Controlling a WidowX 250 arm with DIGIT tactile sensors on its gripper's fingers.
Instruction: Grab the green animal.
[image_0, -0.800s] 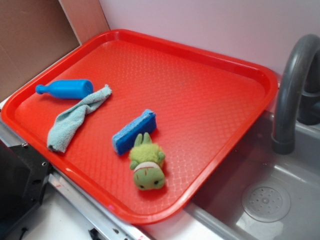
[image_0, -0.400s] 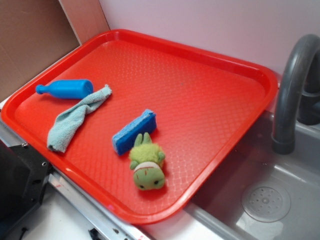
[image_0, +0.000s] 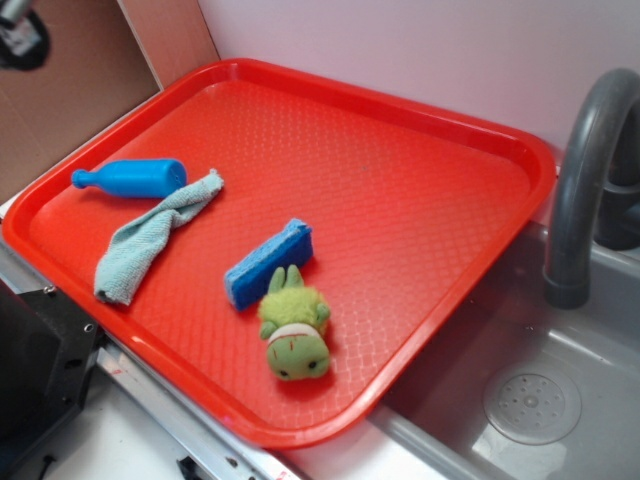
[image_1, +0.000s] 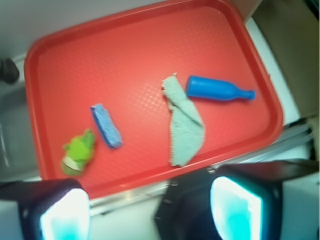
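Only wrist shows gripper (image_1: 150, 212) wide; green animal (image_0: 293, 327) beside sponge (image_0: 267, 262)

A small part of the robot arm (image_0: 20, 30) is now entering the exterior view at the top left corner, above the brown board; it is not appearing in either earlier exterior picture. Too little of it is showing there to identify which part it is. No item on the tray is showing any displacement.
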